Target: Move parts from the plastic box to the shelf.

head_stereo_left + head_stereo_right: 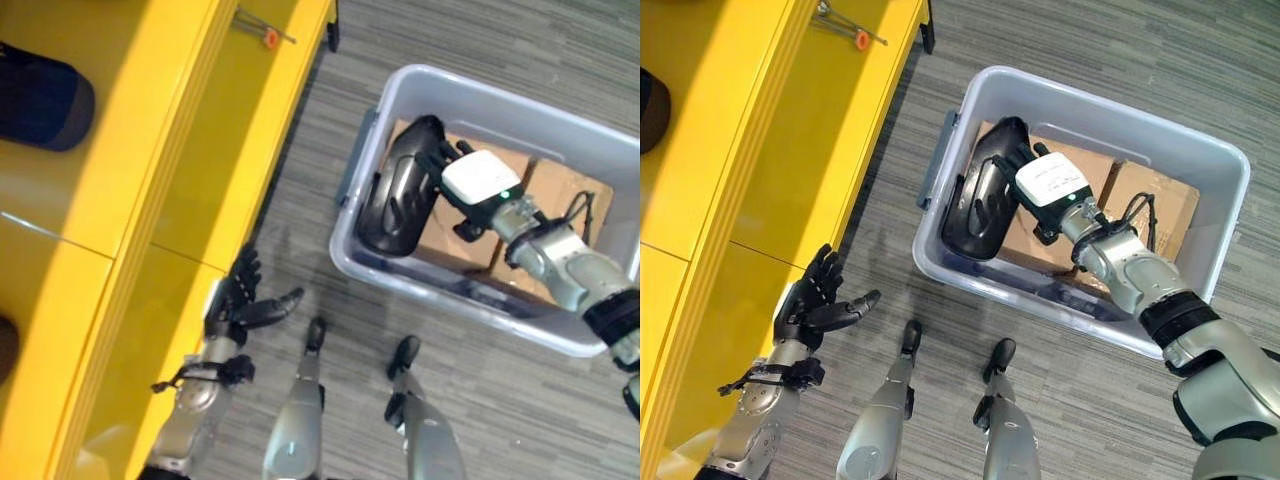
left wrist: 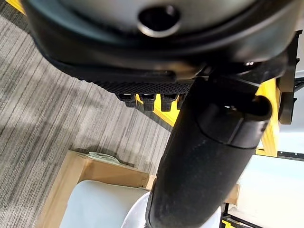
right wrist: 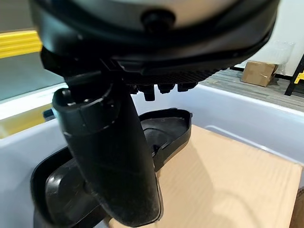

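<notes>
A grey plastic box (image 1: 500,95) stands on the carpet to the right. Inside it a black moulded plastic part (image 1: 395,200) leans against the box's left wall, on top of cardboard boxes (image 1: 560,190). My right hand (image 1: 450,160) reaches into the box and hovers over the part's right edge. In the right wrist view its thumb (image 3: 114,156) stands straight over the part (image 3: 166,130), not curled round it. My left hand (image 1: 235,300) hangs open beside the front edge of the yellow shelf (image 1: 150,150), holding nothing.
A small metal tool with an orange tip (image 1: 270,38) lies on the shelf's far end. A dark blue rounded object (image 1: 40,100) sits further left on the shelf. Grey carpet lies between shelf and box.
</notes>
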